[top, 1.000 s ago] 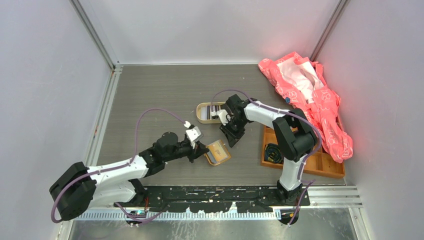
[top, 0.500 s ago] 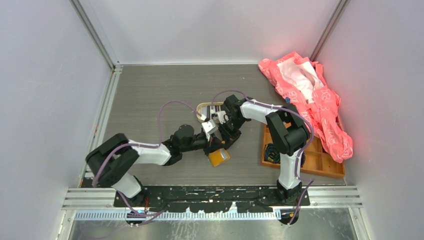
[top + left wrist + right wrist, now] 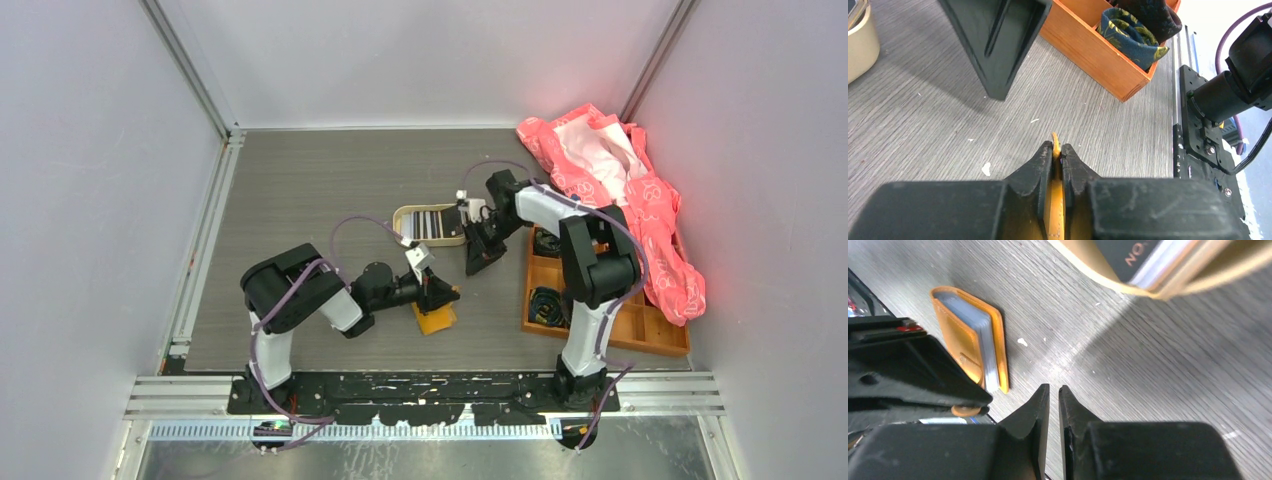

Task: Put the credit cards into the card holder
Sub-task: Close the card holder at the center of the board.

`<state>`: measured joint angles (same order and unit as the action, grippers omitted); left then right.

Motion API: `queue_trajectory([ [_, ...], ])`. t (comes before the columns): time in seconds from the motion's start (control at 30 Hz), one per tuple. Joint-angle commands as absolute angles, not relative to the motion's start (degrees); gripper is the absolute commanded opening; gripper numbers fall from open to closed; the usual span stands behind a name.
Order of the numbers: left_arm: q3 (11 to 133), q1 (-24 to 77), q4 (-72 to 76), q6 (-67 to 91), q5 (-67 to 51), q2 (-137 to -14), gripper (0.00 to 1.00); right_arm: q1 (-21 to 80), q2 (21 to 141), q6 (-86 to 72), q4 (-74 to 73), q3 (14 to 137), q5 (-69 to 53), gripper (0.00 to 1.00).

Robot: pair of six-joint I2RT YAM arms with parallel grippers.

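Left jaws clamp one flap of the small orange folding card holder [image 3: 970, 335] on the grey worktop [image 3: 300, 200]. Right jaws, nearly closed and empty, hover beside the beige oval tin [image 3: 400, 232]. Holding that flap steady should keep the pockets reachable.

Grey wood-grain table [image 3: 300, 180], pale walls [image 3: 430, 60]

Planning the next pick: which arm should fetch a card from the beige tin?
Right. The right end effector hangs empty beside the tin of cards, while the left end effector is clamped on the card holder.
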<state>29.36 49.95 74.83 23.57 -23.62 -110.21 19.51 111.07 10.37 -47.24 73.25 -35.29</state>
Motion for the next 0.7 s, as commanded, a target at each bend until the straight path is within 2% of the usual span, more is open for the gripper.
queue_trajectory([
  [0.0,28.7,50.1,82.0,25.9,-21.6,-111.9,0.19,19.0,103.7,11.0,-45.9,73.1,-39.2,0.18],
  [0.13,27.9,50.2,80.3,27.6,-19.2,-110.2,0.41,19.0,102.3,11.3,-45.5,72.8,-40.0,0.19],
  [0.3,28.3,51.1,71.6,27.8,-19.3,-102.7,0.54,19.0,99.1,12.1,-43.8,71.6,-43.0,0.18],
  [0.43,27.7,51.2,64.4,28.8,-18.8,-93.2,0.58,19.0,92.9,13.1,-37.3,66.8,-47.7,0.18],
  [0.67,29.7,50.8,34.9,25.9,-17.7,-77.3,0.59,22.4,84.4,26.2,-34.1,59.1,-55.0,0.19],
])
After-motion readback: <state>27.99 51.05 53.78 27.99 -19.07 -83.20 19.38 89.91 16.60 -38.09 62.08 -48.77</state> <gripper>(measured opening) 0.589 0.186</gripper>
